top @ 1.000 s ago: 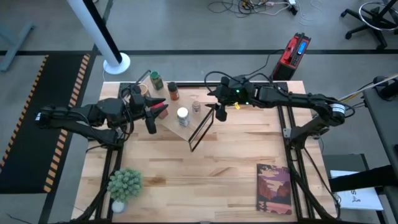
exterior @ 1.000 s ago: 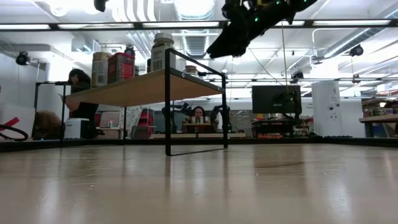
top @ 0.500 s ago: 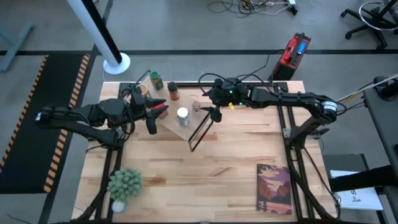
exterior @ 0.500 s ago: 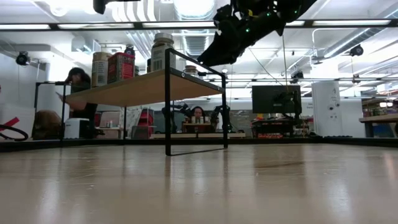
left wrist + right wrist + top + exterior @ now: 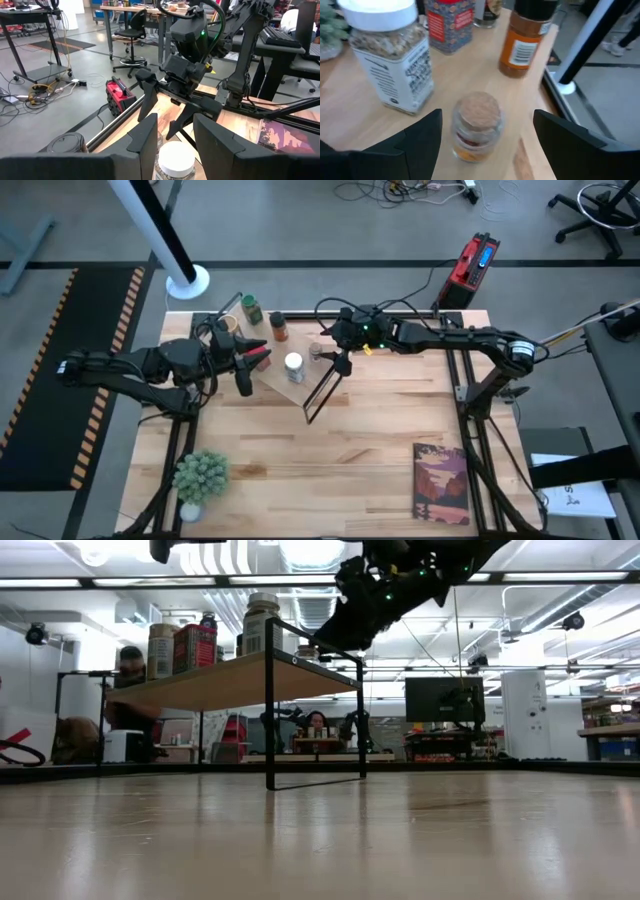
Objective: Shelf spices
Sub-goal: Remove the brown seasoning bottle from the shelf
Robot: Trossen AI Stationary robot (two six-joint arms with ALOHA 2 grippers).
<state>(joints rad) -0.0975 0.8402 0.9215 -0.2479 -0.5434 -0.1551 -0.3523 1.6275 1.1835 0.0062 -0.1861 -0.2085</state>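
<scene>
Spread jaws of the right gripper (image 5: pixel 479 150) flank the small cork-topped glass jar (image 5: pixel 476 126) on the pale wooden shelf (image 5: pixel 275 370). Left gripper (image 5: pixel 258 358), jaws slightly apart, hovers beside the white-lidded square jar (image 5: pixel 293 366).

Bright, even overhead light; ceiling-lamp glare in the low view, soft blur in the right wrist view.

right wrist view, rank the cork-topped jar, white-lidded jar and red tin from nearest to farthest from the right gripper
1. Cork-topped jar: centred between the open fingers of the right gripper.
2. White-lidded jar: just beyond it, off to one side.
3. Red tin: farther back on the shelf, behind the white-lidded jar.
</scene>
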